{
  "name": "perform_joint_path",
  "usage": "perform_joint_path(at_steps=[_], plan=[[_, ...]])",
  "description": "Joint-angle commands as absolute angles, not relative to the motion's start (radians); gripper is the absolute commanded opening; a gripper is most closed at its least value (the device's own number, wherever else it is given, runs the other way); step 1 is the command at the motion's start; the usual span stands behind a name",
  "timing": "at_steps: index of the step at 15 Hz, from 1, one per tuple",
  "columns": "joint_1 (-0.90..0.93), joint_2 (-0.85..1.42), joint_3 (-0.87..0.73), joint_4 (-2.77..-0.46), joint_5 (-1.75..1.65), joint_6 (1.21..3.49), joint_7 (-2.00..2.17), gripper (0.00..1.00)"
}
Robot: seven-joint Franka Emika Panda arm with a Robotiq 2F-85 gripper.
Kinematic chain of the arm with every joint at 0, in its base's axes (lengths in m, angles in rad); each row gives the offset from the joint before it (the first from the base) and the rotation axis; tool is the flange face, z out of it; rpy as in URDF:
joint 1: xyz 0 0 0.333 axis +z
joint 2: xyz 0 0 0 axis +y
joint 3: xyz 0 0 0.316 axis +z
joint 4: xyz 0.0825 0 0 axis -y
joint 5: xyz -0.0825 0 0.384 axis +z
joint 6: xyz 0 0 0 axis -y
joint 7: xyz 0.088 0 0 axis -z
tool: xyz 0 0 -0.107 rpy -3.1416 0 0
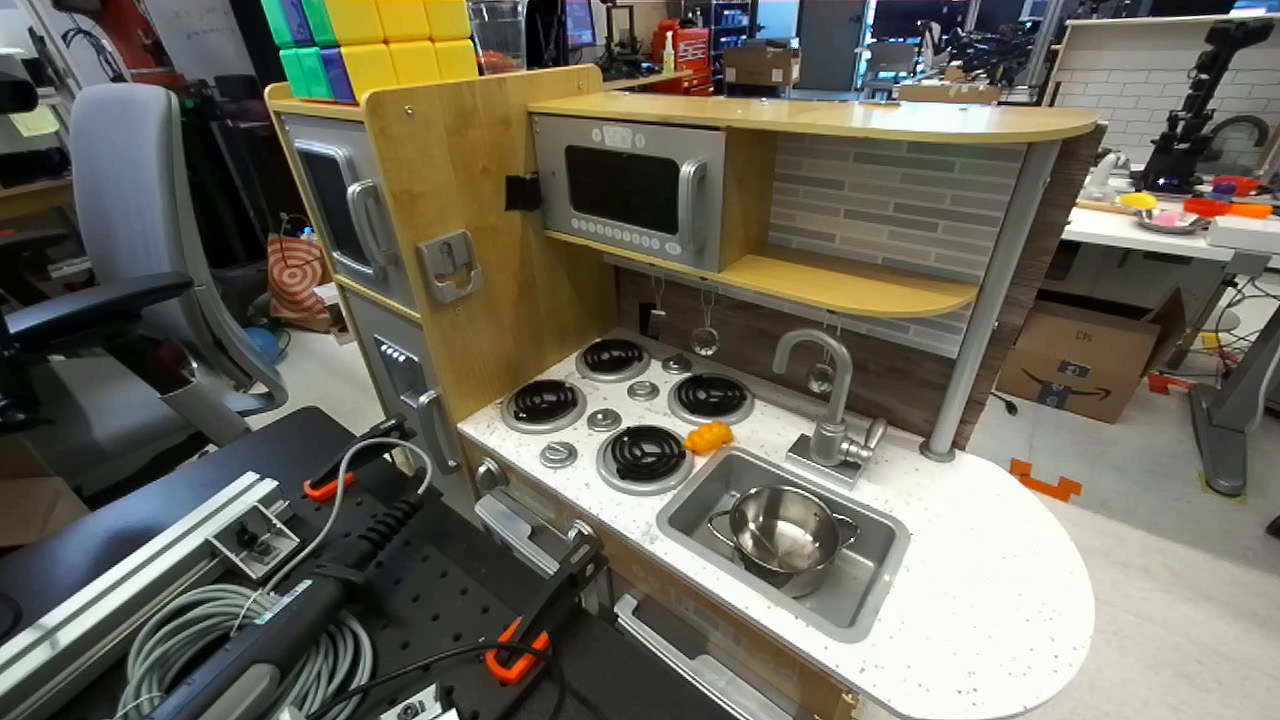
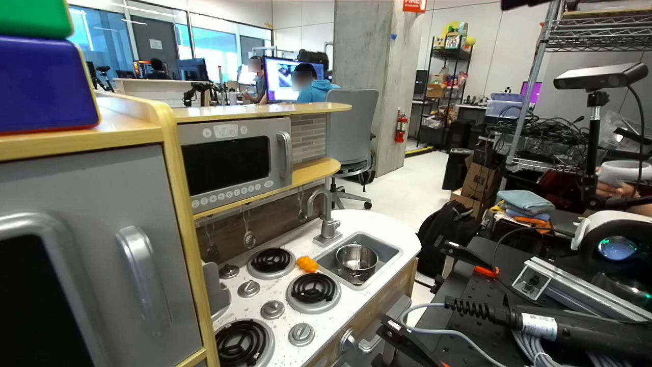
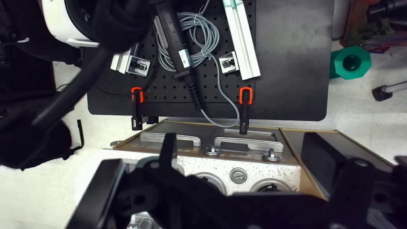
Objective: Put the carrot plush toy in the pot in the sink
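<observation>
The orange carrot plush toy (image 1: 709,438) lies on the white counter between a burner and the sink's corner. It also shows in an exterior view (image 2: 307,264). The shiny silver pot (image 1: 783,535) stands upright in the steel sink (image 1: 868,600), and the pot (image 2: 356,261) and sink (image 2: 389,252) show again in an exterior view. The pot's visible inside is bare. In the wrist view my gripper (image 3: 240,140) is wide open with nothing between its fingers, high above the stove's front. The toy and pot are hidden in the wrist view. The gripper is out of both exterior views.
The curved faucet (image 1: 828,400) rises behind the sink. Black burners (image 1: 645,455) and knobs lie left of it. A shelf with a microwave (image 1: 630,190) overhangs the counter's back. A tall cabinet (image 1: 470,230) bounds the stove side. A black table (image 1: 440,600) with clamps and cables stands in front.
</observation>
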State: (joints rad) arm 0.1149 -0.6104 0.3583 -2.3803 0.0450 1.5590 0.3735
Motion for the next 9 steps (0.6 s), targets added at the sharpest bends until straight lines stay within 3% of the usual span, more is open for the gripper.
perform_joint_path(at_steps=[1, 9], plan=[[0.116, -0.563, 0.375, -2.405, 0.037, 1.639, 0.455, 1.00], [-0.011, -0.305, 0.293, -2.484, 0.008, 2.088, 0.730, 1.00]])
